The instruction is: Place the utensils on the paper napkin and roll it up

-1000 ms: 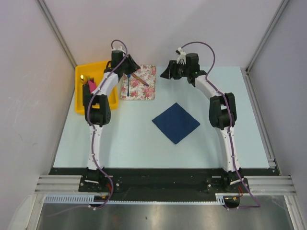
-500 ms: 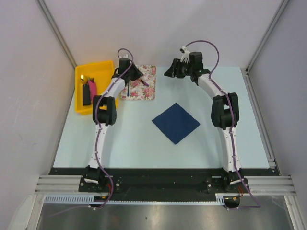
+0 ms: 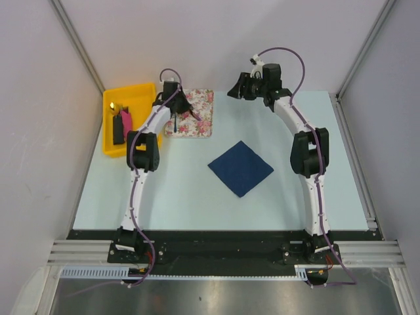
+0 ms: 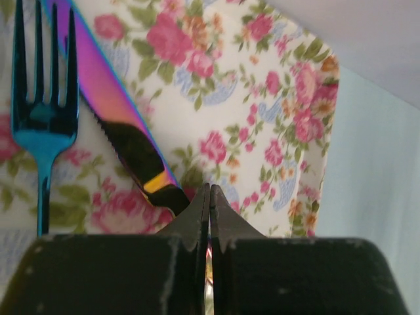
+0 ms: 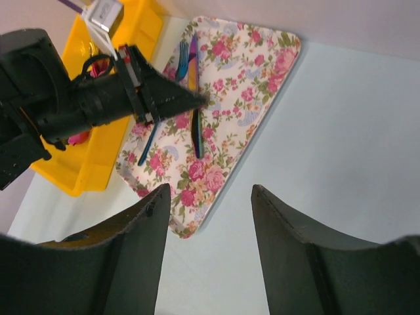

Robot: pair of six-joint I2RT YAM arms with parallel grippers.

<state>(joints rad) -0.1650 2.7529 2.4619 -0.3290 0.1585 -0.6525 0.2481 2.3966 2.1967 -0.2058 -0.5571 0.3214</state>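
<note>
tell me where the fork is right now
Left wrist view: the fork lies far left on the floral mat, beside the knife.

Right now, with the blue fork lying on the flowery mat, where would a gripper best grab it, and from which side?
Probably the thin handle, pinched across its width from straight above, since the fork lies flat on the floral mat. Stay away from the tines: the knife lies close beside them and angles away further along the handle.

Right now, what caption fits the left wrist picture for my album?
Left jaws shut at the middle of a pink-purple knife, beside a blue fork on the floral mat.
</note>
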